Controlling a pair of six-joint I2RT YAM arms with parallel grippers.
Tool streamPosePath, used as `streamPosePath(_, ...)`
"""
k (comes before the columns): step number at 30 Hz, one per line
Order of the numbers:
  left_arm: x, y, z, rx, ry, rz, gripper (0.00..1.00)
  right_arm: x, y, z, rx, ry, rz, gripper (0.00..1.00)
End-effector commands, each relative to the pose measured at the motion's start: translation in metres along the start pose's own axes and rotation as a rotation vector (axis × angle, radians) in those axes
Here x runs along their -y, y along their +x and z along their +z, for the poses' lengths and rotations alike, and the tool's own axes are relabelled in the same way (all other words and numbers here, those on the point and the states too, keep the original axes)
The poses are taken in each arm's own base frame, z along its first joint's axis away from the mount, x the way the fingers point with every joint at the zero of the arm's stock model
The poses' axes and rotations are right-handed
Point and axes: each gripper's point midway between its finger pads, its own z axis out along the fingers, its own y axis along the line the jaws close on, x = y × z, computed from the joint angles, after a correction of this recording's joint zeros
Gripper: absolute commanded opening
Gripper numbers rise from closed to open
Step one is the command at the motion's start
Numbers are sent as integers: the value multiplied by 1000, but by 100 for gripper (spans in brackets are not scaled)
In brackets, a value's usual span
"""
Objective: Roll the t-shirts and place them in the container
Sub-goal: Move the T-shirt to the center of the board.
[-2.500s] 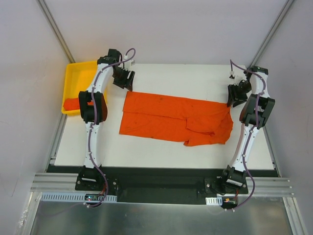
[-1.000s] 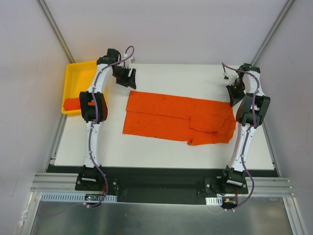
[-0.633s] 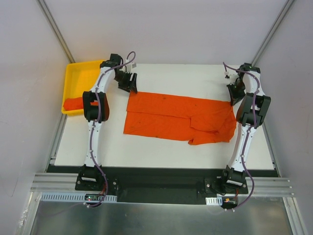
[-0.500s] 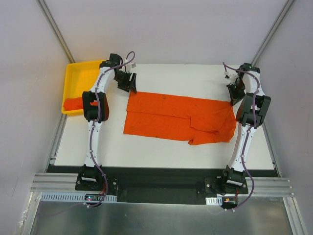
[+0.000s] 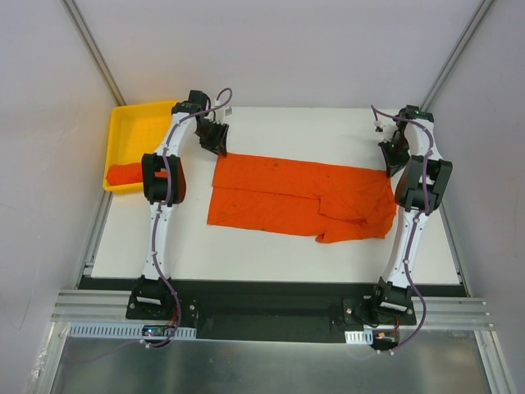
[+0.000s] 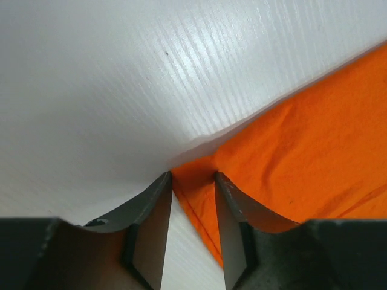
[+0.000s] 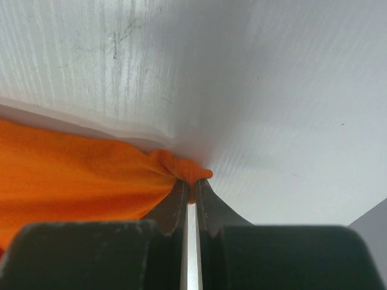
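Note:
A bright orange t-shirt (image 5: 295,193) lies folded lengthwise across the white table. My left gripper (image 5: 216,145) is at its far left corner; in the left wrist view (image 6: 192,176) its jaws are open and straddle that corner of the t-shirt (image 6: 302,157), fingertips down on the table. My right gripper (image 5: 389,163) is at the far right corner; in the right wrist view (image 7: 191,182) its jaws are shut on a bunched tip of the t-shirt (image 7: 78,169). A second orange t-shirt (image 5: 127,173) lies in the yellow tray.
The yellow plastic tray (image 5: 139,131) stands on the table's far left corner, beside the left arm. The white table (image 5: 303,131) has bare surface behind and in front of the shirt. Grey walls and metal frame posts enclose the sides.
My left gripper has moved right and down onto the shirt's far left corner. My right gripper pulled the right corner slightly back and right, shifting the shirt a little rightward.

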Motion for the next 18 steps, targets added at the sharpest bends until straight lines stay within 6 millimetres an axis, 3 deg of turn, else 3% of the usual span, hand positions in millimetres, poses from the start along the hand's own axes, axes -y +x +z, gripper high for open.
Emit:
streamPosePath(1, 3, 18, 22, -113, -90, 75, 32, -2, -2, 7, -2, 23, -18, 1)
streamPosePath(9, 0, 17, 21, -128, -158, 96, 0, 2, -11, 0, 32, 39, -28, 1)
streamPosePath(11, -2, 10, 16, -107, -181, 106, 0, 5, -16, -8, 58, 52, -25, 1)
streamPosePath(15, 3, -20, -20, -22, -259, 124, 0, 15, -26, -37, 139, 79, 18, 1)
streamPosePath(18, 30, -50, -82, 96, -268, 162, 0, 19, -34, -72, 234, 81, 46, 1)
